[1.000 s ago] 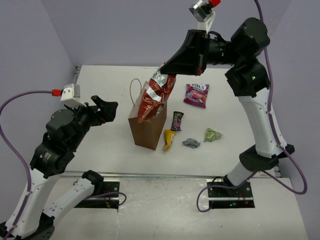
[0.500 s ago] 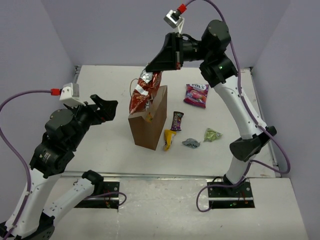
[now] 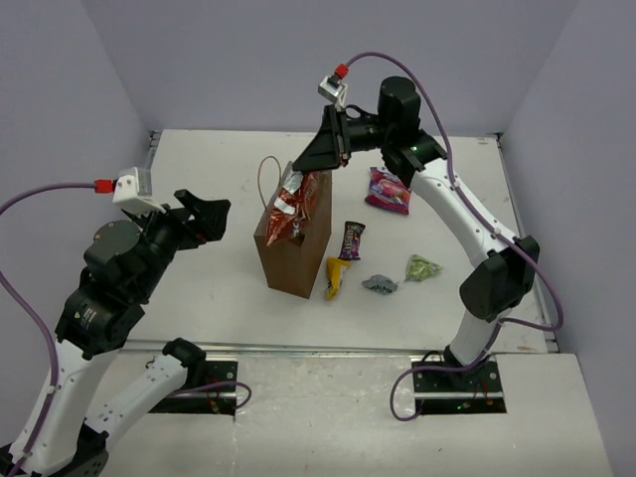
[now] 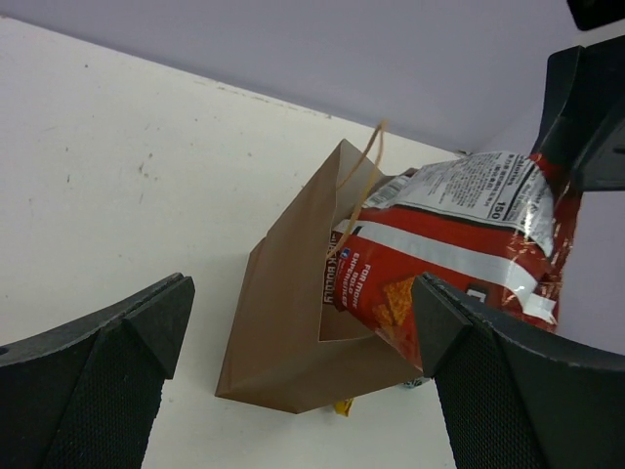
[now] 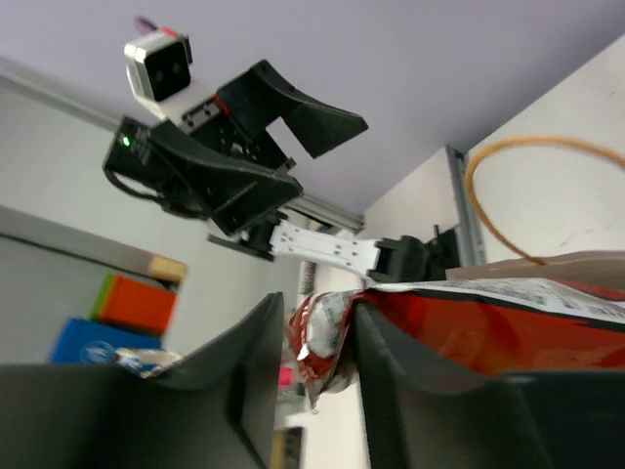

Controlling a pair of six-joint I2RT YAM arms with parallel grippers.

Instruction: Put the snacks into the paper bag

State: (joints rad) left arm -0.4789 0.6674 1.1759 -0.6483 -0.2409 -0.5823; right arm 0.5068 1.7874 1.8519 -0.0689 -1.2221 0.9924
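Note:
The brown paper bag (image 3: 293,260) stands upright mid-table with its loop handle (image 3: 264,179) on the left side. A big red chip bag (image 3: 288,209) sticks out of its mouth, lower end inside. My right gripper (image 3: 301,169) hangs just above it. In the right wrist view its fingers (image 5: 317,322) stand slightly apart, open, with the chip bag's crimped top (image 5: 327,337) loose between them. My left gripper (image 4: 301,293) is wide open and empty, left of the paper bag (image 4: 283,322). Right of the bag lie a magenta pouch (image 3: 389,190), a dark purple bar (image 3: 350,239) and yellow (image 3: 336,277), grey (image 3: 380,284) and green (image 3: 421,267) wrappers.
The yellow wrapper lies on the table by the paper bag's right side. The table's near edge with the arm mounts (image 3: 328,348) lies in front of the bag. Purple walls (image 3: 248,60) close the back and sides.
The right arm swung left and down, lowering the red chip bag into the paper bag. Its fingers have parted from the bag's top. The left arm has hardly moved.

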